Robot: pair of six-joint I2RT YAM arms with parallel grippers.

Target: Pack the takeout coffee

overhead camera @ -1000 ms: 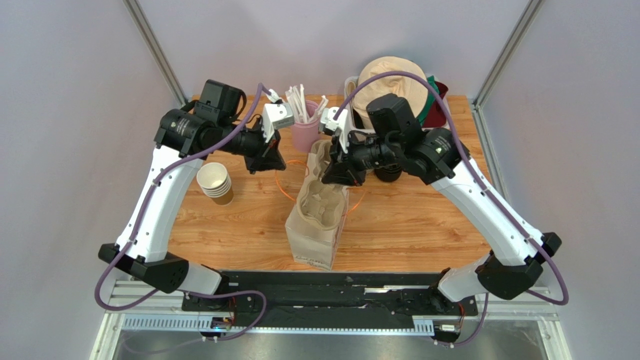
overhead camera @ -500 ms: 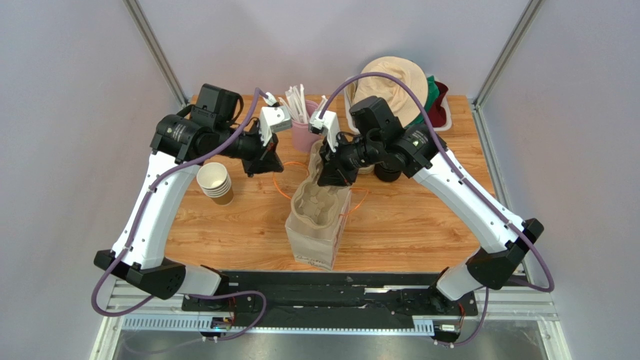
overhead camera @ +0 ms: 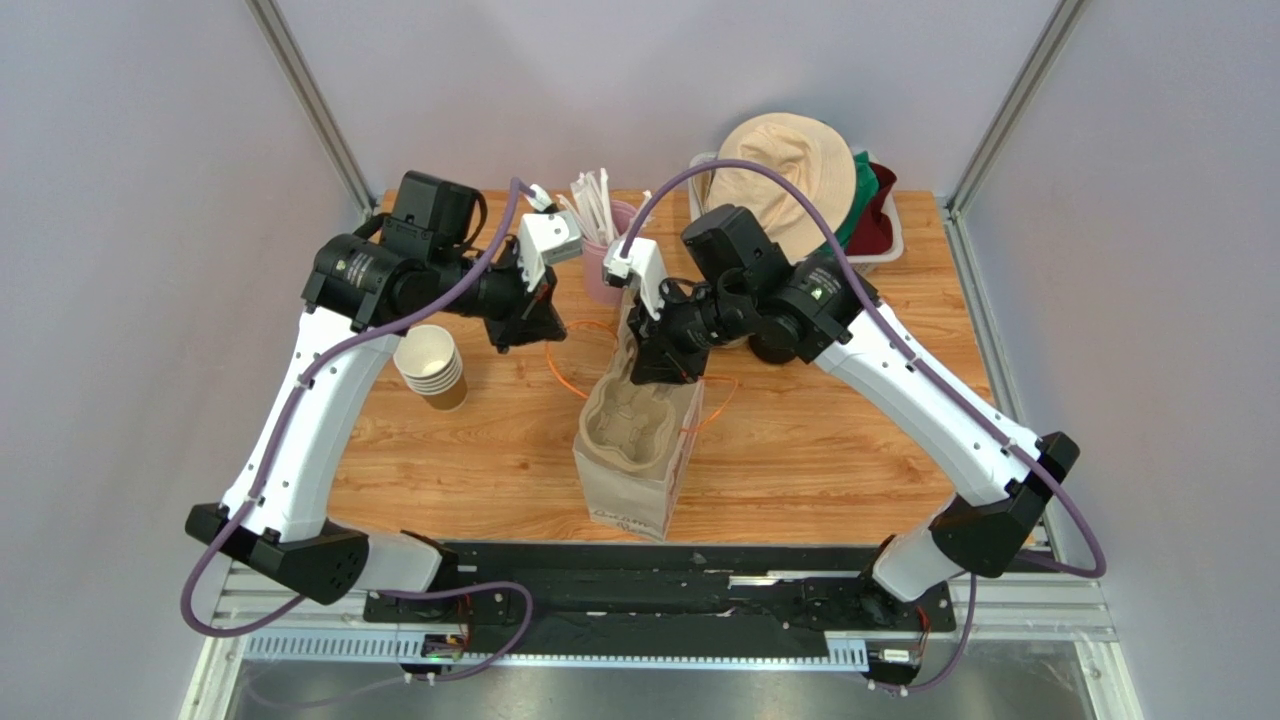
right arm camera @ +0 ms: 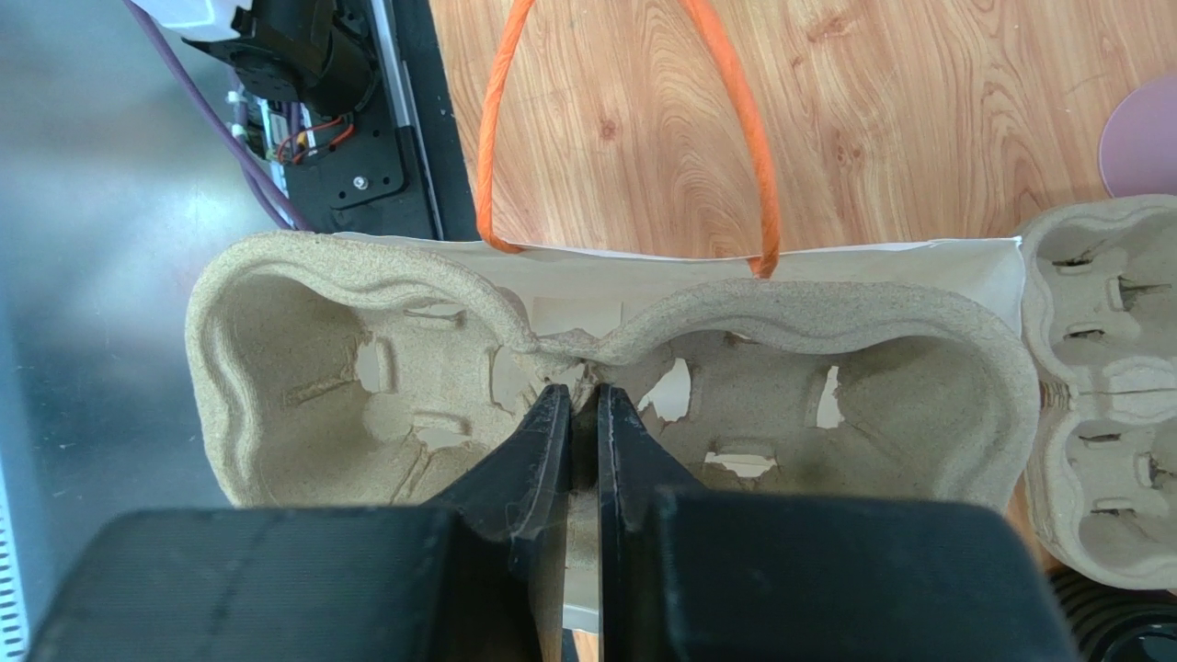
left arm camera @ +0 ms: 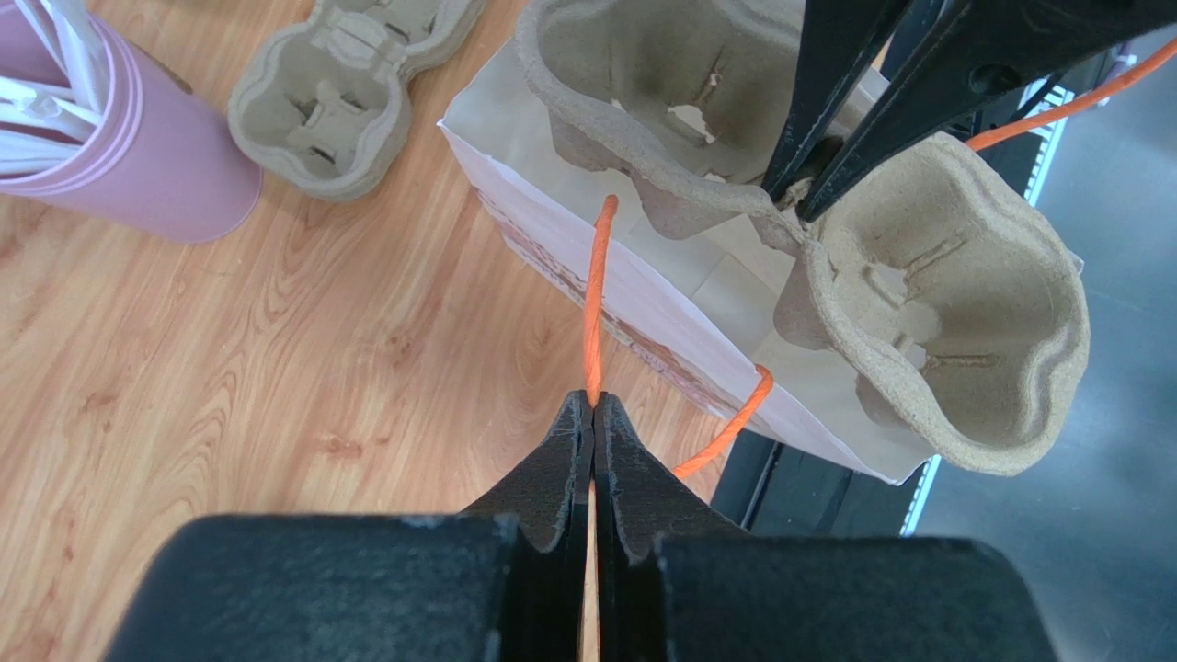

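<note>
With the left gripper (left arm camera: 593, 403) pinched on an orange cord handle (left arm camera: 596, 304) to spread the one pale paper bag (overhead camera: 631, 483), the right gripper (right arm camera: 583, 400), clamped on the one grey moulded-pulp two-cup carrier (right arm camera: 346, 366), should lower it level, leaving one spare carrier stack (left arm camera: 339, 104), one pink tumbler (left arm camera: 125, 159), one brown paper-cup stack (overhead camera: 430, 365), and the takeout coffee nowhere that I can make out.

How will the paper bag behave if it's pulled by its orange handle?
Probably light and floppy: the paper bag has thin walls. The orange handle is a thin cord, pinched in the left gripper, so it likely flexes before the bag moves. Standing tall and narrow, it may tip.
</note>
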